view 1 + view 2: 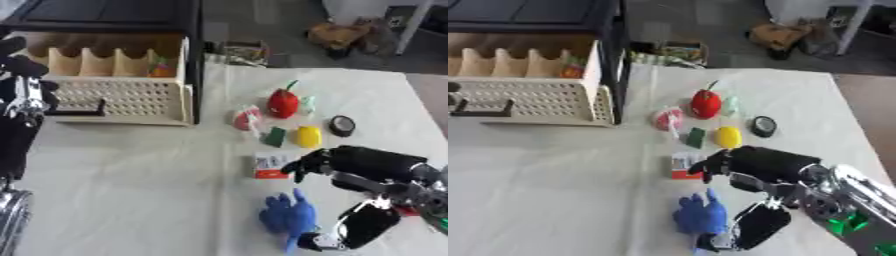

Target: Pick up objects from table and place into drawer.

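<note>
Drawer (pixel 122 100): pulled open from a dark cabinet (pixel 105 15) at the far left of the surface (pixel 131 190); pale, with a perforated front and a dark handle (pixel 83 111).
Drawer contents: scalloped dividers along the back; one small orange and green thing (pixel 161 67) tucked in the back right corner; nothing else made out inside.
Loose things on the surface: eight counted, all right of the drawer.
Red pepper (pixel 283 101): one, upright, green stem on top, farthest back in the group.
Pale green piece (pixel 309 104): one, just beside the pepper on its right.
Pink and white thing (pixel 248 118): one, left of the pepper, nearest the drawer.
Green block (pixel 276 136): one, small and dark, between the pink thing and the yellow one.
Yellow thing (pixel 307 136): one, rounded, just right of the green block.
Black disc (pixel 342 125): one, right of the yellow thing.
Red and white box (pixel 271 165): one, small, near the middle.
Blue toy (pixel 290 217): one, soft-looking, at the near edge.
Right hand (pixel 724 166): reaching in from the lower right, fingers curled downward beside the box, holding nothing; touching the box or not, cannot tell.
Left hand (pixel 22 97): at the left edge by the drawer front; fingers open or closed, cannot tell.
</note>
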### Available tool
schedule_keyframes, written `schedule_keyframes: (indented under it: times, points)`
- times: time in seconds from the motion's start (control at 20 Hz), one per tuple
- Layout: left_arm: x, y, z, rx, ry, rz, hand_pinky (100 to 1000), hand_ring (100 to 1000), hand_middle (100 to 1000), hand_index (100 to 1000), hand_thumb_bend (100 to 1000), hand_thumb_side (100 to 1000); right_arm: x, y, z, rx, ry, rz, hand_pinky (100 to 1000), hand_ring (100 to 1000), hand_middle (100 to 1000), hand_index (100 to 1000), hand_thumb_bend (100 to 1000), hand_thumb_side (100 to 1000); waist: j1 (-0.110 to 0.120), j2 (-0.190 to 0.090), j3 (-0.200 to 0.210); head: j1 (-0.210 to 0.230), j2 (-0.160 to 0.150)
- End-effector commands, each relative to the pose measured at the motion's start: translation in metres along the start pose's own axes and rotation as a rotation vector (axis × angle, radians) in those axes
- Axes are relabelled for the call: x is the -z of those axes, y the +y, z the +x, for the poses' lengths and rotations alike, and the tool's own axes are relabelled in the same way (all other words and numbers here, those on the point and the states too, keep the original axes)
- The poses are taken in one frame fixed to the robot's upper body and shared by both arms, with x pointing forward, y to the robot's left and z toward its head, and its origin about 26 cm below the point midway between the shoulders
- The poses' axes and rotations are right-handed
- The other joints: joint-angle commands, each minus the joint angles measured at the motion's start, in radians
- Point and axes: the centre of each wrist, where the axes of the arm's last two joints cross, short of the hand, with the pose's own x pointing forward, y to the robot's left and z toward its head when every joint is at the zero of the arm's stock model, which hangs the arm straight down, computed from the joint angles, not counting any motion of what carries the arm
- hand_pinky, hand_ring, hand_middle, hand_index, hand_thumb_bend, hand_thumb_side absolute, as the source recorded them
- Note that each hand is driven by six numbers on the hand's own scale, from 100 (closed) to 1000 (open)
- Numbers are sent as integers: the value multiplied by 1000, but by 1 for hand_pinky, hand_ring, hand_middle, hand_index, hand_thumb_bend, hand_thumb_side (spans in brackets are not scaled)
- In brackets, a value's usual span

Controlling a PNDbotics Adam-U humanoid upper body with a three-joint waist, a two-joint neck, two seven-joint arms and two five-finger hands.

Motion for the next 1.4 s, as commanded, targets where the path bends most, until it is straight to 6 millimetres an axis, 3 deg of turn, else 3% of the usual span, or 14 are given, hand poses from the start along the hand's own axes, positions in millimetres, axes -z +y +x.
schedule_keyframes:
  times: [0.05,0.3,0.6,1.4]
  points:
    - [2,0,4,-4,-15,-8,599,362,512,780,100,447,0,-2,4,-33,6,10,893,842,735,983,554,544,1,-15,1,-2,-1]
    - [1,0,3,-8,-7,-9,598,362,511,776,100,443,1,2,5,-42,20,30,898,857,756,948,566,542,2,-12,3,-2,-3]
    - [-1,-1,2,-14,1,-9,597,361,509,772,100,437,1,5,4,-49,57,41,899,866,762,969,568,534,3,-9,3,-3,-5]
    - [-2,-3,2,-25,8,-15,599,357,509,767,100,418,3,5,2,-22,138,3,885,846,725,932,487,587,9,8,11,-18,-19]
